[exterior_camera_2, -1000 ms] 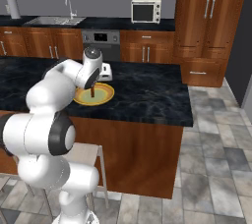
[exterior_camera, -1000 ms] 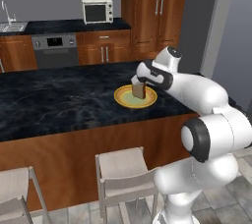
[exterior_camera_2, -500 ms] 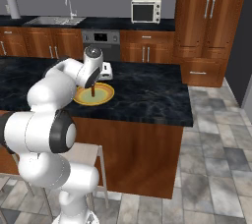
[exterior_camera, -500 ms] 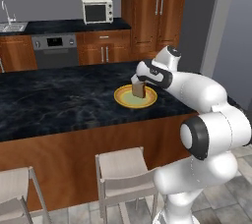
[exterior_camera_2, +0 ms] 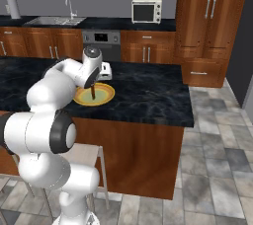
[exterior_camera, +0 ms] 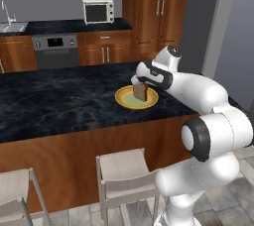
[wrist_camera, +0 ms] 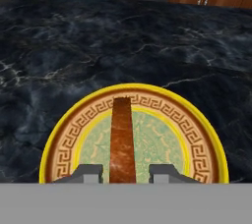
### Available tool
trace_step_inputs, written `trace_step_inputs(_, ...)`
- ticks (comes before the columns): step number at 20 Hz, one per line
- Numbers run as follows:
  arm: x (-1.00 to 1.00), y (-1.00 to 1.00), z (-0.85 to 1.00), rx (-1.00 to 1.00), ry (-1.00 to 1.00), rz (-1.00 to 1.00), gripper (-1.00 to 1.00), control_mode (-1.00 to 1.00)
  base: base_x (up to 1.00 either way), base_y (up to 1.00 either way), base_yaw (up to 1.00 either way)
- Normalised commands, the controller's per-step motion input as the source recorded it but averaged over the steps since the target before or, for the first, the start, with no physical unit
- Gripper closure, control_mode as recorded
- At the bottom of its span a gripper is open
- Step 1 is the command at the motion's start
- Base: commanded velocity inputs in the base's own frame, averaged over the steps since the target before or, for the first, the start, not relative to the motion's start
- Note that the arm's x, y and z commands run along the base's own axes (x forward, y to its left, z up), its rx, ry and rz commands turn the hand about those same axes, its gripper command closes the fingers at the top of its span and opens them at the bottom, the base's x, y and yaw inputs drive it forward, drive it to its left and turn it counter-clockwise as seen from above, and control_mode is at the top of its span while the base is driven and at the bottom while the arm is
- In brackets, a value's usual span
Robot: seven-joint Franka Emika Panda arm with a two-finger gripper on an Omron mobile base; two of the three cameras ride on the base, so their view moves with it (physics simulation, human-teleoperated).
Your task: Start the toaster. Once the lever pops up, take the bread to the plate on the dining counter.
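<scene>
The two-finger gripper (wrist_camera: 125, 173) now stands slightly parted, its dark fingertips (wrist_camera: 87, 173) showing gaps on either side of the brown-crusted tan bread slice (wrist_camera: 121, 139), where earlier it pinched it. The slice stands on edge upon the round yellow plate (wrist_camera: 197, 134), on the black veined marble dining counter (exterior_camera: 54, 101).

No legible text, label or number anywhere.
</scene>
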Motion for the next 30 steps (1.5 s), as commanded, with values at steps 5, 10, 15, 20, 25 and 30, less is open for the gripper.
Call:
trace_step_inputs(5, 0.00, 0.00, 0.00, 0.00, 0.00, 0.00, -1.00, -1.00, 0.00, 0.00, 0.00)
trace_step_inputs(10, 0.00, 0.00, 0.00, 0.00, 0.00, 0.00, -1.00, -1.00, 0.00, 0.00, 0.00)
trace_step_inputs(15, 0.02, 0.00, 0.00, 0.00, 0.00, 0.00, -1.00, -1.00, 0.00, 0.00, 0.00)
trace_step_inputs(20, 0.02, 0.00, 0.00, 0.00, 0.00, 0.00, -1.00, -1.00, 0.00, 0.00, 0.00)
trace_step_inputs(25, 0.07, -0.03, 0.00, 0.00, 0.00, 0.00, -1.00, -1.00, 0.00, 0.00, 0.00)
trace_step_inputs(30, 0.06, -0.06, 0.01, 0.00, 0.00, 0.00, -1.00, -1.00, 0.00, 0.00, 0.00)
